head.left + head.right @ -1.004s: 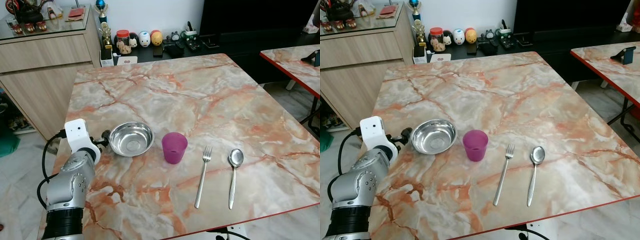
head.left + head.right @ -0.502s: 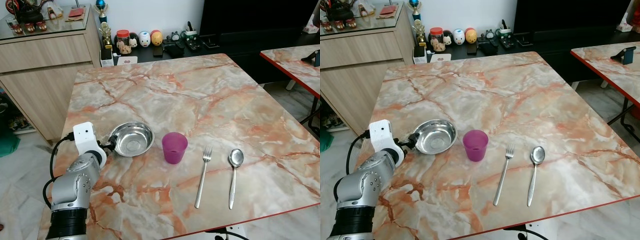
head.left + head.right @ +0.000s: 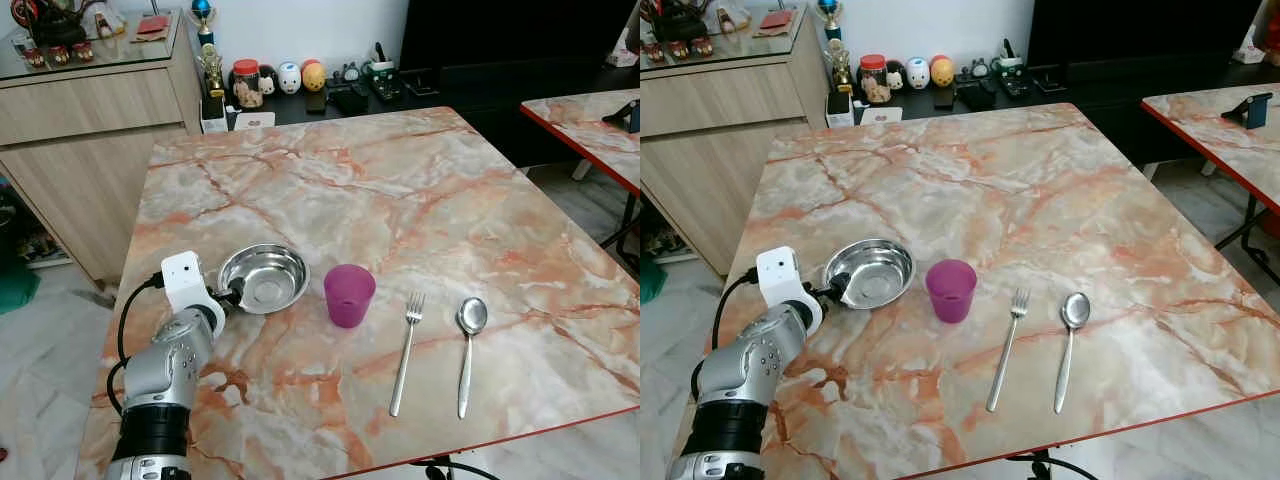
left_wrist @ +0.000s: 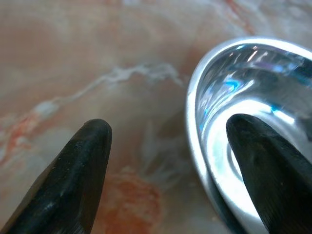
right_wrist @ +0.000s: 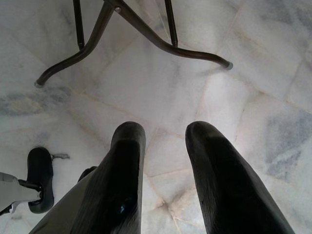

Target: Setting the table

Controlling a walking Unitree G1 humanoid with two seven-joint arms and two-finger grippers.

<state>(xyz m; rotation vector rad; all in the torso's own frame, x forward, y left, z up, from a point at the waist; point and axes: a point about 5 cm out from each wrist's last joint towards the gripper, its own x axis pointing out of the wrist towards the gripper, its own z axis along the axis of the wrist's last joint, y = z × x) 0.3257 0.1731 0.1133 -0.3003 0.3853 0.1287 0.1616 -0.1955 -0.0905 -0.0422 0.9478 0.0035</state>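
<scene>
- Whereas a second ago the left gripper (image 3: 236,291) hung just off the steel bowl's (image 3: 263,278) rim with its wrist over the table's left edge, it has since moved down and to the right, and its tips now meet the bowl's near-left rim.
- The bowl, cup, fork and spoon have kept their places through the three moments.
- Nearest the front edge of the marble table (image 3: 400,190) lie the fork (image 3: 406,352) and the spoon (image 3: 467,339), side by side and apart, handles toward the robot; the purple cup (image 3: 348,294) stands upright between the bowl and the fork, near but touching neither.
- Beyond the table's far edge a low dark shelf carries small figurines (image 3: 300,77) and a jar (image 3: 246,83); a wooden cabinet (image 3: 90,110) stands to the far left, and a second red-edged table (image 3: 590,125) to the right.
- In the left wrist view the fingers (image 4: 73,175) are spread wide, straddling the bowl's wall: one finger over bare marble outside, the other inside the shiny hollow; whether either presses the metal cannot be told.
- The right gripper (image 5: 163,141) hangs idle over the pale tiled floor (image 5: 253,97), fingers slightly parted and holding nothing, near dark metal table legs (image 5: 141,34).
</scene>
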